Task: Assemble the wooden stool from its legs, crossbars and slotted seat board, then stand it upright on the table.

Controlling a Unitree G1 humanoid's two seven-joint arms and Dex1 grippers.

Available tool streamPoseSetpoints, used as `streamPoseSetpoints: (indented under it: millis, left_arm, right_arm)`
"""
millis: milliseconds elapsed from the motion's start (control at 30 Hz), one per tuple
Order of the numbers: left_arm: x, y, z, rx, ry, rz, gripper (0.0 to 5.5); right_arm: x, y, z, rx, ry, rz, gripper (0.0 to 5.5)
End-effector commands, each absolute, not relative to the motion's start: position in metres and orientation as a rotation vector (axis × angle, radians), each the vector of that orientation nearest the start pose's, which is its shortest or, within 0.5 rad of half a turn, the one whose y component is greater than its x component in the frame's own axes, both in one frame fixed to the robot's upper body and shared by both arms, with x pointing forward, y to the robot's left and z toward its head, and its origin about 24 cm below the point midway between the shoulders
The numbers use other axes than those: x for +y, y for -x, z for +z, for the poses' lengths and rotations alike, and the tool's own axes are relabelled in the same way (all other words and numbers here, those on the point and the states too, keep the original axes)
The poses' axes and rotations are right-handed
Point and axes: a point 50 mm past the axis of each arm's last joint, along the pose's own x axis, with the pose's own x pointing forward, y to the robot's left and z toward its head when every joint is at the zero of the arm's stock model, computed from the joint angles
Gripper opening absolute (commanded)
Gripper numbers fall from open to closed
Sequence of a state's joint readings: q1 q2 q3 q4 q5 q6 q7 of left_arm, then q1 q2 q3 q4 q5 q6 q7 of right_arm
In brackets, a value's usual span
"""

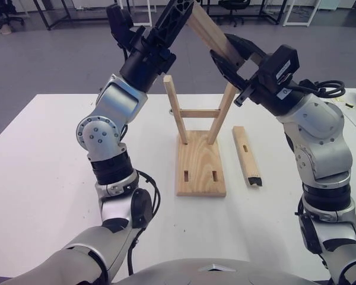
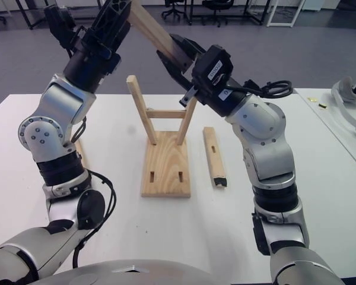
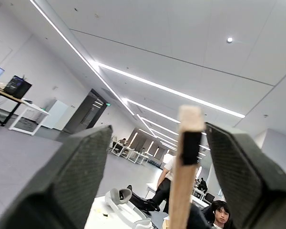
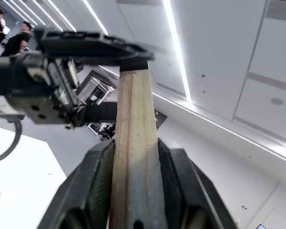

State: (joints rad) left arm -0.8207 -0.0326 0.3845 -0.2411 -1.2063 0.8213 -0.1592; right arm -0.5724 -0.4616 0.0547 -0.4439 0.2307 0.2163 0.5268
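1. Wooden leg [image 1: 209,31] is in the air above the seat board [image 1: 200,187], long axis slanting up toward robot's left.
2. R gripper [image 4: 136,157] clamped on lower part of leg. L gripper [image 1: 179,16] jaws apart, straddling its top end.
3. Free slots [image 1: 215,174] lie below, at board's near edge.

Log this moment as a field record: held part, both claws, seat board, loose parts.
Held part: wooden leg, slanted in the air over the table
Right claw: shut on that leg
Left claw: open around the leg's upper end
Seat board: flat on the table, two legs and a crossbar standing at its far end, near slots empty
Loose parts: one leg lying right of the board, another wooden piece left of it
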Motion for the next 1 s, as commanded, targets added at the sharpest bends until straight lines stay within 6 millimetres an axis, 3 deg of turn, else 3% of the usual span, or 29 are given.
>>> streamPoseSetpoints:
  millis: [33,467,567,633,733,833,867,933,1000]
  left_arm:
    - [0.101,-0.282,0.289,-0.367,0.889,-1.070,2.79]
    - [0.100,-0.281,0.282,-0.344,0.890,-1.048,0.51]
    - [0.104,-0.280,0.281,-0.345,0.887,-1.043,0.41]
    - [0.112,-0.278,0.278,-0.351,0.879,-1.009,0.41]
    - [0.137,-0.274,0.275,-0.377,0.838,-0.888,0.41]
    - [0.189,-0.265,0.257,-0.377,0.743,-0.607,0.41]
    - [0.206,-0.264,0.245,-0.358,0.731,-0.491,0.41]
    - [0.247,-0.263,0.198,-0.267,0.690,-0.115,0.41]
    - [0.270,-0.253,0.154,-0.181,0.675,0.193,0.41]
  right_arm:
    - [-0.119,-0.264,0.257,-0.635,0.439,0.786,1.32]
    - [-0.116,-0.260,0.253,-0.636,0.409,0.823,1.32]
    - [-0.115,-0.261,0.250,-0.611,0.397,0.833,1.32]
    - [-0.115,-0.262,0.244,-0.562,0.384,0.838,1.88]
    - [-0.122,-0.263,0.232,-0.491,0.390,0.809,2.42]
    - [-0.145,-0.262,0.226,-0.422,0.393,0.699,3.11]
    - [-0.152,-0.260,0.227,-0.417,0.382,0.662,3.33]
    - [-0.163,-0.258,0.227,-0.406,0.353,0.596,3.65]
    - [-0.169,-0.258,0.224,-0.394,0.324,0.558,3.80]
